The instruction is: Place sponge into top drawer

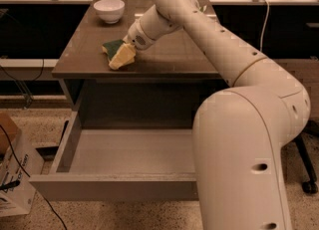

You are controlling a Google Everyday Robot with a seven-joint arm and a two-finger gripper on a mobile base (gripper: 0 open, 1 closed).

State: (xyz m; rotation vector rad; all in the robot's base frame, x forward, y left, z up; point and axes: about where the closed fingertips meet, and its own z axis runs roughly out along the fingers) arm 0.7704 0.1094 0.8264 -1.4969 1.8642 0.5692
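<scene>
Big white arm [239,74] fills the right side, reaching from lower right up and over to the table's left half. Brown table [169,55] stands against a dark counter. Top drawer [114,186] is pulled fully out below the tabletop, grey inside, with nothing visible in it. Cardboard box [12,174] sits on the floor at far left. White bowl [109,10] stands at the table's back left corner. Sponge [119,55] is on the tabletop near the front left edge, tilted, green layer on top. Gripper [130,44] sits right at the sponge's upper edge; clamped or released, cannot tell.
</scene>
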